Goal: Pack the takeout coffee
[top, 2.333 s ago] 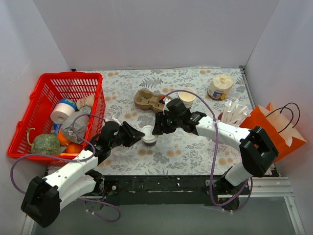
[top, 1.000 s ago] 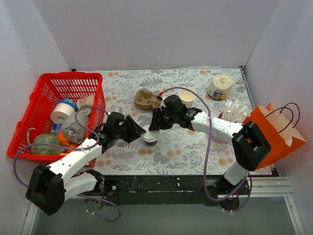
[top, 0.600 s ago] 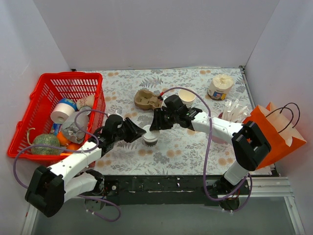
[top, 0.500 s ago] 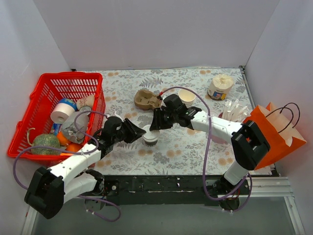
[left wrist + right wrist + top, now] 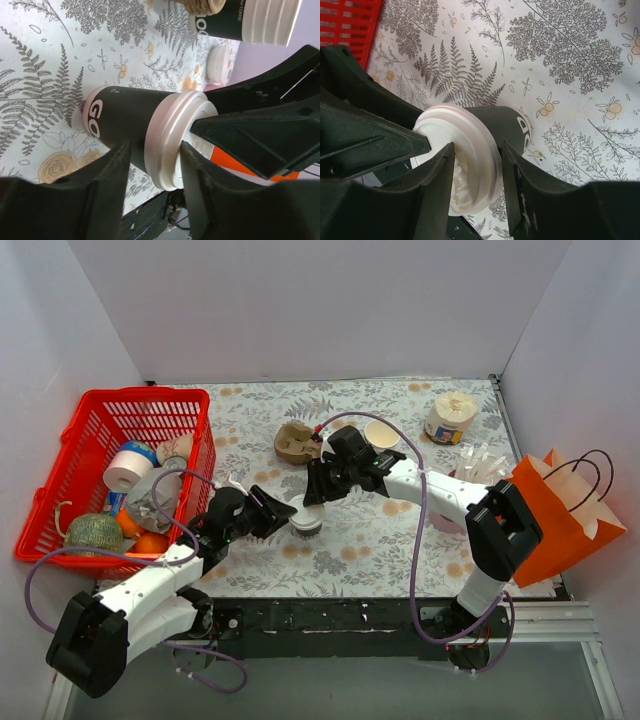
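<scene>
The takeout coffee point(image 5: 306, 520) is a dark paper cup with a white lid, standing upright mid-table. My left gripper point(image 5: 284, 512) reaches it from the left. In the left wrist view one finger point(image 5: 200, 190) lies on the lid point(image 5: 172, 145), and the other finger point(image 5: 107, 185) sits by the dark cup wall point(image 5: 125, 117) under the rim. Whether that second finger touches, I cannot tell. My right gripper point(image 5: 312, 496) comes from the upper right. Its fingers point(image 5: 437, 180) clamp the lid point(image 5: 470, 150) from the top and from under the rim.
A red basket point(image 5: 196, 455) full of items stands at the left. Behind the cup lie a cardboard cup carrier point(image 5: 298, 443) and a lidless cup point(image 5: 382, 435). A cup stacked with lids point(image 5: 450, 415), a pink cup of white sticks point(image 5: 470, 475) and an orange paper bag point(image 5: 565, 505) are on the right.
Both grippers stay at the cup, which has not moved. The right arm has shifted slightly left and the left forearm has sunk back a little.
</scene>
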Robot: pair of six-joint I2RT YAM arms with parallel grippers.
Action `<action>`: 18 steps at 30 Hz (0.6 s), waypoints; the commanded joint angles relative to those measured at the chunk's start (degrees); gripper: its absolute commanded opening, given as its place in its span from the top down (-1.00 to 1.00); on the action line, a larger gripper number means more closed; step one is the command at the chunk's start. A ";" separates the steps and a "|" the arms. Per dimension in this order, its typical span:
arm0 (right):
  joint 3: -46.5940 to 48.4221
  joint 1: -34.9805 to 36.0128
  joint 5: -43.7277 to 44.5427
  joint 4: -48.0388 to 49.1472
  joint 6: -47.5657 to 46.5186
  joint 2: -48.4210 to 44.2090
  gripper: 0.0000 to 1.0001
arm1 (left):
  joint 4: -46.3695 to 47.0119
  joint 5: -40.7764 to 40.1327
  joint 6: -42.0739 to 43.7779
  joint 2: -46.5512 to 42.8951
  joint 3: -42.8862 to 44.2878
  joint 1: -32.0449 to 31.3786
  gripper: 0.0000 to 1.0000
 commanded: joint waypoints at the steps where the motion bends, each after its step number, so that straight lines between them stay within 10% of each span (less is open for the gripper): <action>1: 2.13 0.41 1.04 -6.83 -5.16 1.49 -0.03 | -15.55 2.52 5.17 0.09 0.94 -0.39 -0.03; 9: 7.50 -0.12 2.96 -9.57 -3.86 0.53 -0.28 | -20.47 1.47 8.69 -1.06 9.13 -0.48 -0.96; 18: 4.17 -0.82 5.87 -5.18 0.45 -7.64 -0.50 | -24.26 -0.55 13.00 -1.06 15.97 -0.30 -0.96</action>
